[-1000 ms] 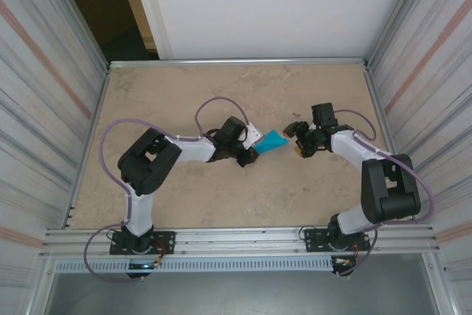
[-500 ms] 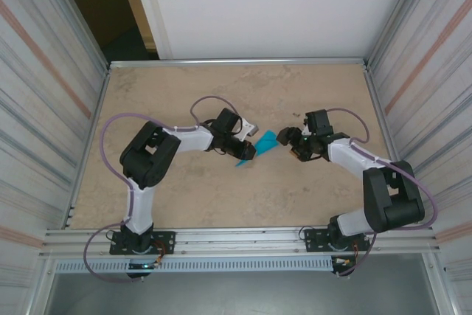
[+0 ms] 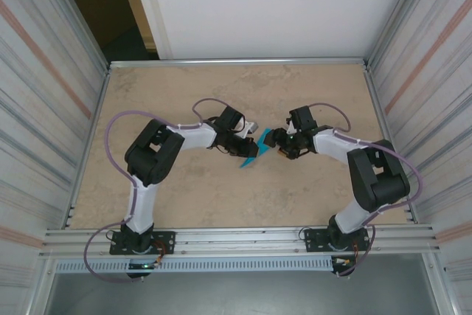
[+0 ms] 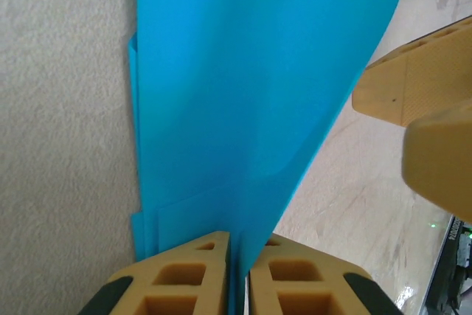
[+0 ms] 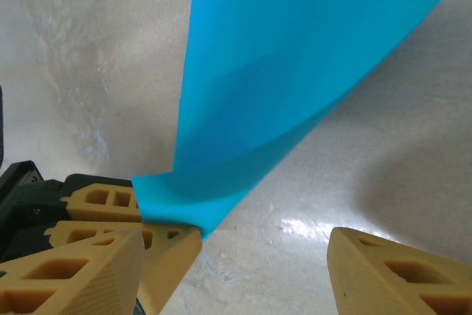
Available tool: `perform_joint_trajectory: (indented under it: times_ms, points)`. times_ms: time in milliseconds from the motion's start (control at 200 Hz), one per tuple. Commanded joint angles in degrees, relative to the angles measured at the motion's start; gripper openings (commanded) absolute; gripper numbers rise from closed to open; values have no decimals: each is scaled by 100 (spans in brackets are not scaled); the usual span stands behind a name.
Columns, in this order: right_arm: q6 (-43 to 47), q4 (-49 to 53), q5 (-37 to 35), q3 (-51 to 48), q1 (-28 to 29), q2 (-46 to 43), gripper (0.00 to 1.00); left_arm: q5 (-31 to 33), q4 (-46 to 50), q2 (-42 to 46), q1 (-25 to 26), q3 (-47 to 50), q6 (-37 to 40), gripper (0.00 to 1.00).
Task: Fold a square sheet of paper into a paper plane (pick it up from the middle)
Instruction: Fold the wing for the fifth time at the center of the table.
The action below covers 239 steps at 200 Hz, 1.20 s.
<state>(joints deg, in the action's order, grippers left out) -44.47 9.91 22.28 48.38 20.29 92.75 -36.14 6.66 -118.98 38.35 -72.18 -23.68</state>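
The cyan-blue sheet of paper [image 3: 256,153] is folded into layers and stands up off the table at the middle. My left gripper [image 3: 245,148] is shut on its lower edge; in the left wrist view the paper [image 4: 251,71] rises from between the closed tan fingers [image 4: 184,278]. My right gripper [image 3: 275,141] is open just right of the paper. In the right wrist view the paper [image 5: 280,86] hangs ahead of the open gripper [image 5: 236,271], over its left finger, with the left gripper's fingers [image 5: 103,198] pinching the paper's corner.
The beige table [image 3: 184,197] is ringed by a metal rail [image 3: 236,61] and corrugated side walls. One right fingertip [image 4: 413,86] shows close beside the paper in the left wrist view. Purple cables loop over both arms.
The right gripper has moved left, up close to the paper. The left gripper has turned, keeping its hold; the paper now stands more upright.
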Motion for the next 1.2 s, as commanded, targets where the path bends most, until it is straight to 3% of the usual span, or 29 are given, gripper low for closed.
perform_joint_trajectory:
  times_ms: [0, 301, 697, 1193]
  points:
    - [254, 291, 24, 337, 32, 231, 63, -123, 95, -255, -47, -185, -469, 15]
    - [220, 268, -187, 479, 16, 459, 55, -101, -123, -337, -134, -50, -952, 15]
    - [429, 201, 55, 616, 10, 756, 48, -357, -507, -367, -262, 205, -1188, 15]
    - [486, 791, -332, 1120, 69, 1449, 52, -451, -473, -167, -274, 275, -1102, 19]
